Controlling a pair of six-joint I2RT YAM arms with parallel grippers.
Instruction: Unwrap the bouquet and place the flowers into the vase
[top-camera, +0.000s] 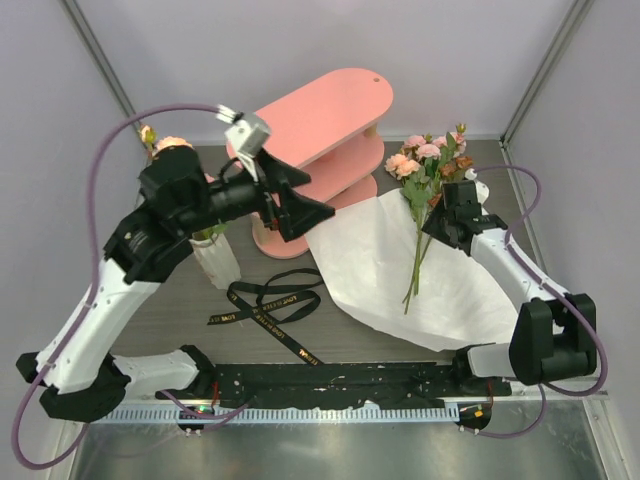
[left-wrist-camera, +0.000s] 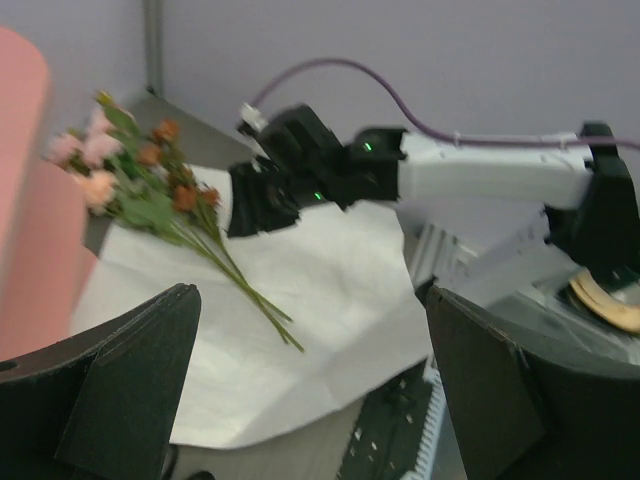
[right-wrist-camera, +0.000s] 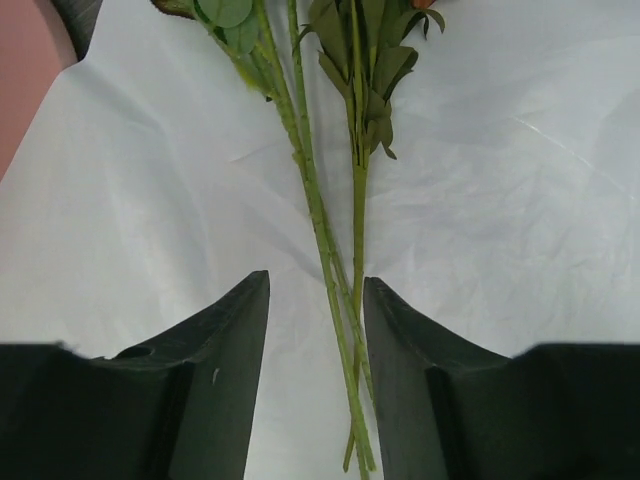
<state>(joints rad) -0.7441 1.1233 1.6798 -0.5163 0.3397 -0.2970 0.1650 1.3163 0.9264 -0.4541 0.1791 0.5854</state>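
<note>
**Inspector:** State of your tools?

**Operator:** My right gripper (right-wrist-camera: 315, 290) hangs over the flowers (top-camera: 428, 158), right of centre in the overhead view. Its jaws stand partway apart with the stems below them, not clamped. My left gripper (top-camera: 320, 195) is raised at the middle of the frame, spread wide and holding nothing.

**Inspector:** Hazards?

**Operator:** In the wrist view the stems lie off-centre, hard by one finger (right-wrist-camera: 400, 340), and they cross lower down. I judge a closure could catch one stem and leave the rest. The fingertips sit low over the white paper (top-camera: 370, 260), so they might pinch it and drag the sheet up. The vase (top-camera: 217, 262), left of centre, looks narrow and already carries greenery; a long stem pushed in at an angle could tip it.

**Inspector:** Surface and surroundings?

**Operator:** A grey-brown table (top-camera: 165, 315), with the paper spread flat and creased. A loose black ribbon (top-camera: 268, 300) lies below centre. A pink shelf (top-camera: 325, 115) stands at top centre. Pale walls enclose the sides and back.
</note>
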